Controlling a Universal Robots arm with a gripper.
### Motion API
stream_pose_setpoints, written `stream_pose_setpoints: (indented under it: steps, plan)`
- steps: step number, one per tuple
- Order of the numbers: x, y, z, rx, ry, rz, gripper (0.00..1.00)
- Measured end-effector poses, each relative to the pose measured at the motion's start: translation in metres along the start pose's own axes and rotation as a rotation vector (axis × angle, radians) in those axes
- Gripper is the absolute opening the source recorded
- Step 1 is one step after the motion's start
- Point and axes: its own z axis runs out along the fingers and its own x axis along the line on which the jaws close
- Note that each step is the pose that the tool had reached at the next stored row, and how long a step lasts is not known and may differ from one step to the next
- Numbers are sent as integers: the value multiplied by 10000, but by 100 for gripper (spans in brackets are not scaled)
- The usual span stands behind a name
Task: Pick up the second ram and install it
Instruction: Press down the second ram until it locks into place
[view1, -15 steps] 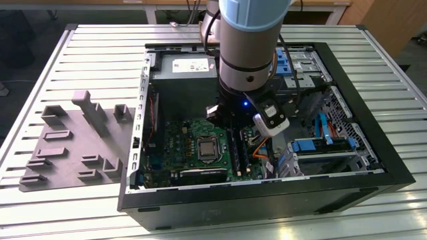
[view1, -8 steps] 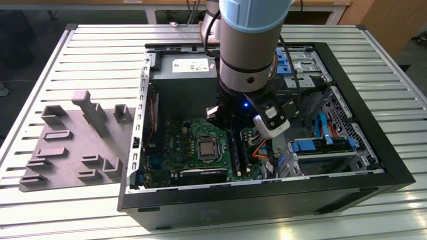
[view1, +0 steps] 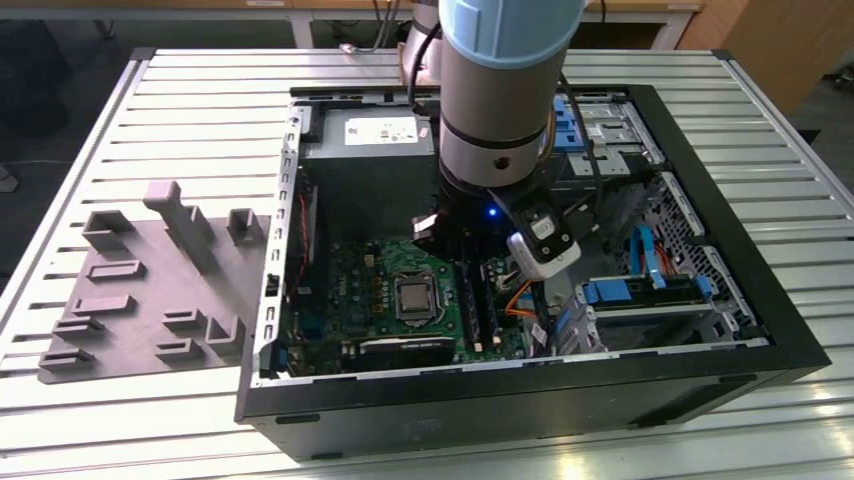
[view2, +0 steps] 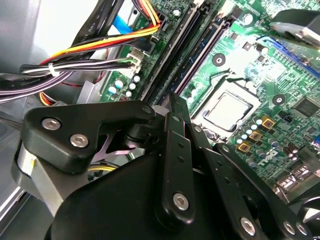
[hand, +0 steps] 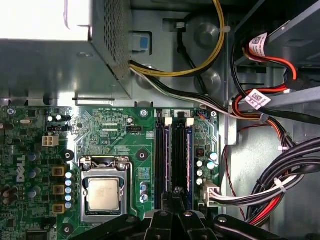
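While the fingers (view2: 177, 150) are drawn in tight against each other in the second wrist view, I cannot tell whether a thin stick is pinched between them. Their dark tips merge with the dark parts beneath.

- Gripper (hand: 177, 197): in the first wrist view its tips sit over the near end of the memory slots (hand: 175, 150), in line with them.
- Second ram: cannot be separated from the black slot bodies. Whether it is in the grasp or seated, I cannot say.
- Around the slots: the green motherboard (hand: 115, 130), with the processor socket (hand: 102, 192) just beside them. On the other side is a white connector with its cable bundle (hand: 280, 185).
- Exterior view: the arm reaches down into the open computer case (view1: 534, 400). The grey tray (view1: 147, 290) lies on the slatted table (view1: 174, 120) beside the case, at the exterior view's left.

Risks, as a judgement:
- A stick slightly off the slot line would ride on the slot wall when pressed, loading the board or bending the stick.
- A tilt along its length would seat one end and leave the other latch unclosed.
- The linkage is wide, and the cables near the connector could be snagged.
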Motion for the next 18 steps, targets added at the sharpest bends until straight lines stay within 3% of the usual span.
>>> stream_pose_setpoints:
  steps: [18]
  plan:
    - [0,-109,-3,1,0,1,11]
